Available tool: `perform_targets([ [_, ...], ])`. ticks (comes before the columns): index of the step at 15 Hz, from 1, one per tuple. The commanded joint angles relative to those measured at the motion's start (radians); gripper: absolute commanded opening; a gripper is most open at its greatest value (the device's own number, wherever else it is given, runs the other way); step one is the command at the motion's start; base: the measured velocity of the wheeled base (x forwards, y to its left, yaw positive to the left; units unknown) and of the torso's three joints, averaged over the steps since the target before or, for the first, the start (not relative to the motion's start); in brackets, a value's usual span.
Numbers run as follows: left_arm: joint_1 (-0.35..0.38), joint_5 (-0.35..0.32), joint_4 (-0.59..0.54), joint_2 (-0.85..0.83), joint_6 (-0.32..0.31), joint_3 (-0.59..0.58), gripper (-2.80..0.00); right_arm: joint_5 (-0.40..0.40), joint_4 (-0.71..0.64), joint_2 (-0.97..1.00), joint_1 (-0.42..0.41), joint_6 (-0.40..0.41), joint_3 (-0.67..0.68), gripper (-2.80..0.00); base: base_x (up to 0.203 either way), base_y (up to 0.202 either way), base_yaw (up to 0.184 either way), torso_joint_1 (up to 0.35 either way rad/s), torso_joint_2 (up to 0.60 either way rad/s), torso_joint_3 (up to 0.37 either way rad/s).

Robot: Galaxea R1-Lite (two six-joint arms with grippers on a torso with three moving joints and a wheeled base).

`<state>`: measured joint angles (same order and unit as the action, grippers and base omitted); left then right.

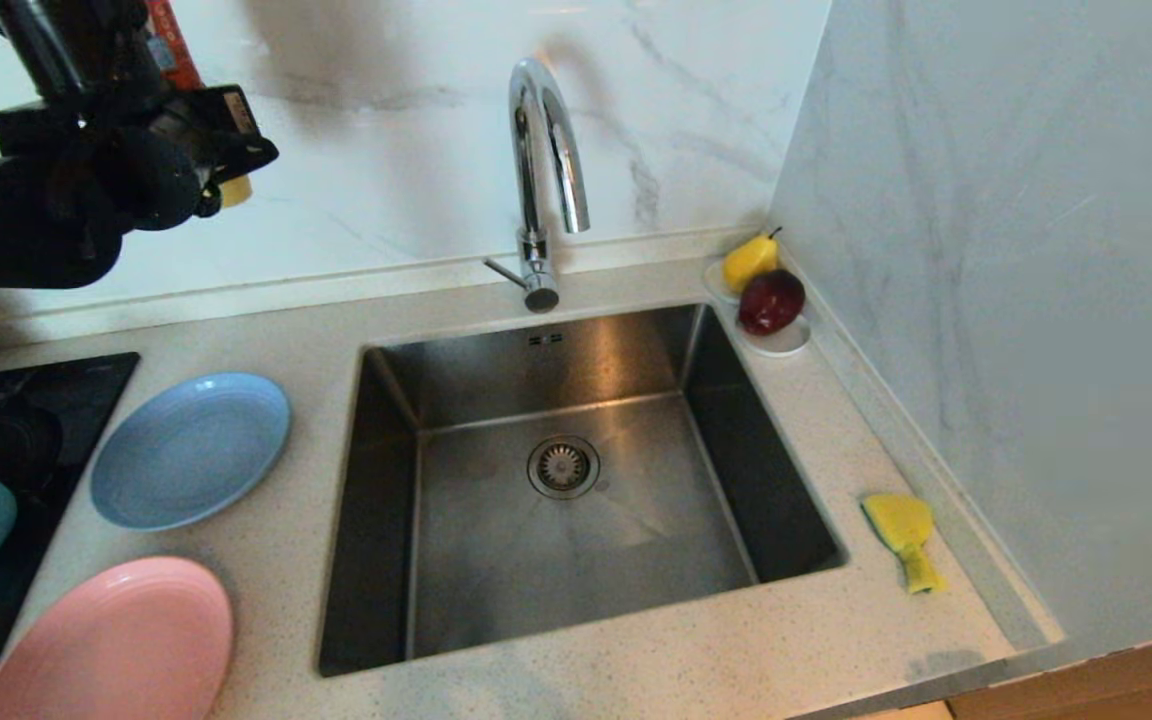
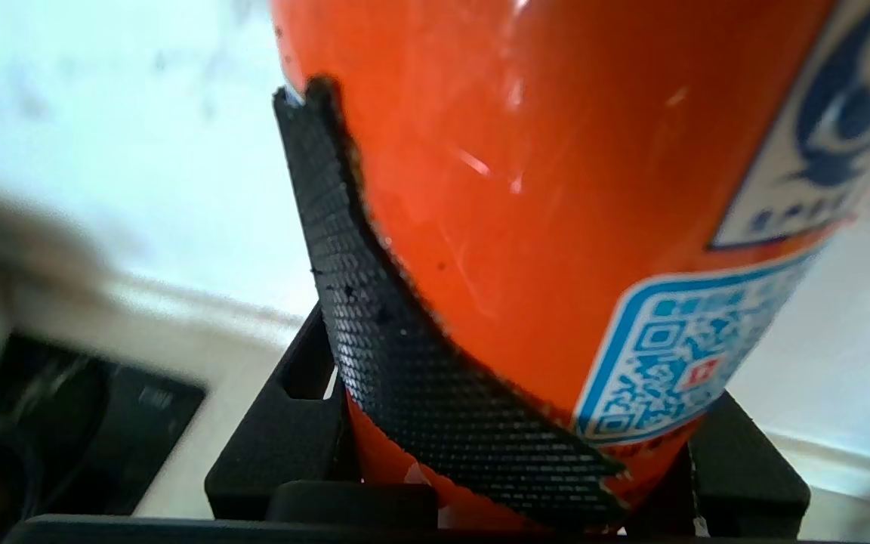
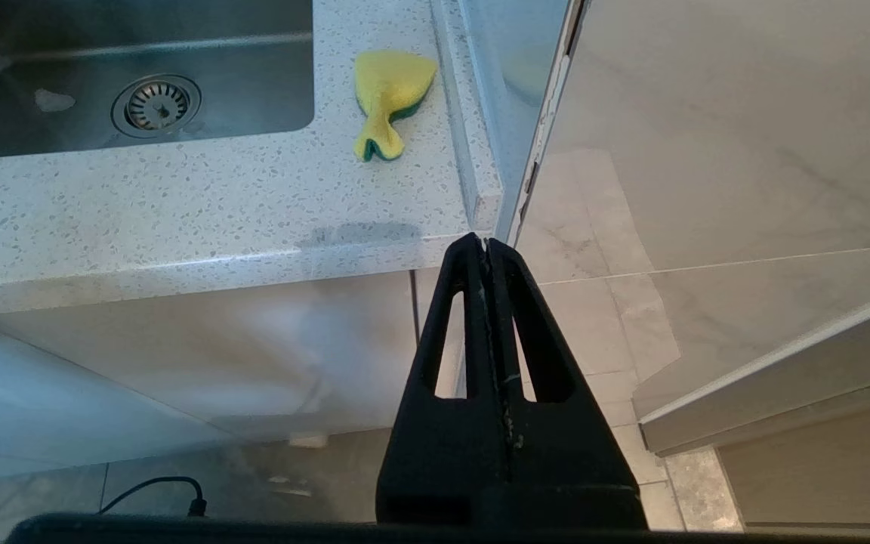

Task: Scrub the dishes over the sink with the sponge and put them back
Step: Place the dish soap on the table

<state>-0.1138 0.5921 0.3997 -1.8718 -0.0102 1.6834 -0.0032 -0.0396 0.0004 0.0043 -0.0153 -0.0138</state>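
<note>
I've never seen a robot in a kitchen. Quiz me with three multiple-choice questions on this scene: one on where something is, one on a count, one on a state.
1. Where is the sponge?
A. In the sink
B. On the counter right of the sink
C. On the pink plate

2. How many plates lie left of the sink?
A. One
B. Two
C. Three

3. What is the left gripper doing?
A. Gripping an orange bottle
B. Hanging empty
C. Holding the sponge

Answers: 1 B, it lies on the speckled counter. 2 B, a light-blue plate and a pink plate. 3 A, the left wrist view shows a finger pad pressed against the bottle.
</note>
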Motion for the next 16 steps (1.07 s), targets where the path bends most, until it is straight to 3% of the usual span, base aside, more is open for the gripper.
perform_targets([
  [1,0.004,0.011,0.015,-0.069,0.014,-0.007,-2.8,0.0,0.0,-0.002,0.0,0.0,0.0,-2.8,0.0,0.0,0.0,0.0,0.0,0.0],
  [11,0.005,0.072,0.217,-0.296,0.018,0.003,-2.8,0.0,0.0,-0.002,0.0,0.0,0.0,-2.8,0.0,0.0,0.0,0.0,0.0,0.0],
  [16,0.004,0.113,0.252,-0.429,0.028,0.102,-2.8,0.0,0.0,-0.002,0.0,0.0,0.0,-2.8,0.0,0.0,0.0,0.0,0.0,0.0],
])
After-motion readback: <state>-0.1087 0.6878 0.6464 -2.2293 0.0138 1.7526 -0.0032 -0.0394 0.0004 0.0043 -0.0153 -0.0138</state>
